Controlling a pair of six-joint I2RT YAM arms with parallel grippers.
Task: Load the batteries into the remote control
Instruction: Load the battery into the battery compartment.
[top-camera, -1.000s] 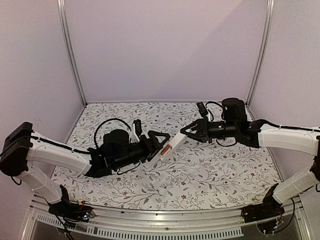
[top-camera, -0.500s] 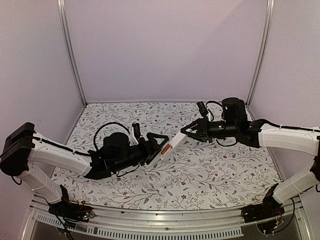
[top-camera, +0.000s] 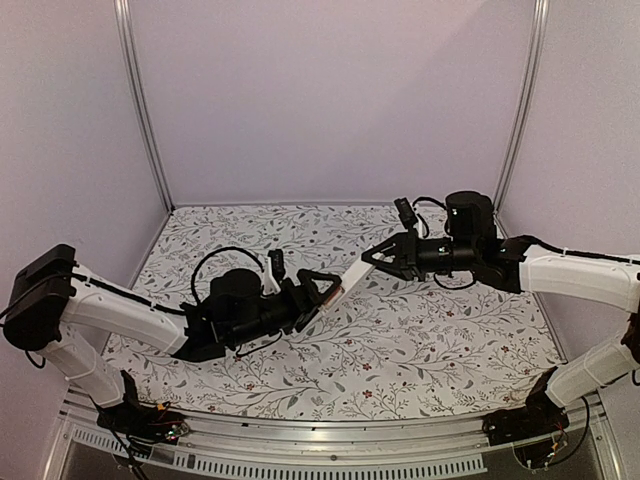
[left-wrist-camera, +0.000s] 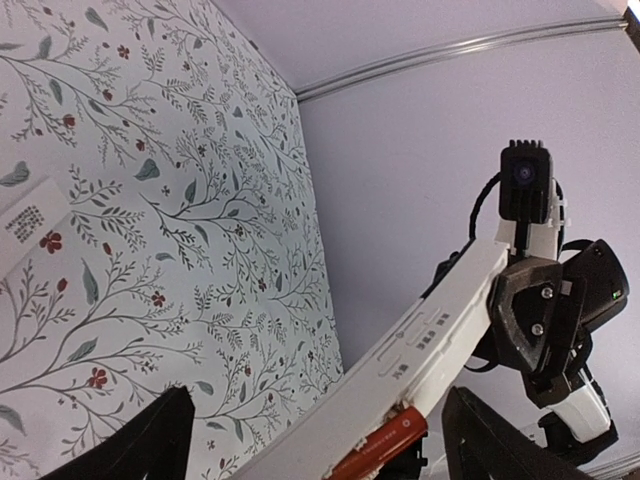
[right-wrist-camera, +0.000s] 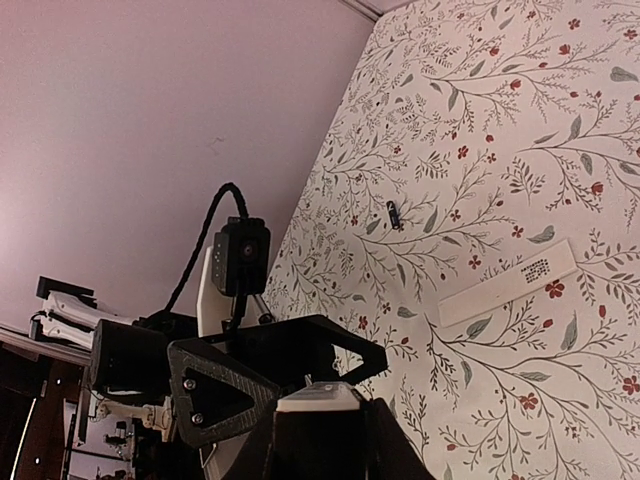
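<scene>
The remote control (top-camera: 352, 276), a slim white bar, hangs in the air between my two grippers. My right gripper (top-camera: 372, 262) is shut on its far end, which shows between the jaws in the right wrist view (right-wrist-camera: 325, 395). In the left wrist view the remote (left-wrist-camera: 430, 340) runs diagonally with a red-orange battery (left-wrist-camera: 385, 448) lying along its lower side. My left gripper (left-wrist-camera: 318, 400) is open, its fingers wide apart on either side of the remote's near end (top-camera: 322, 288). A small dark battery (right-wrist-camera: 392, 214) lies on the floral table.
A flat thin white strip (right-wrist-camera: 510, 283) lies on the floral table surface (top-camera: 420, 340); it also shows in the left wrist view (left-wrist-camera: 30, 215). Purple walls and metal posts (top-camera: 140, 110) enclose the workspace.
My left gripper has lowered slightly and opened a little wider. My right gripper has lifted slightly with the remote's far end.
</scene>
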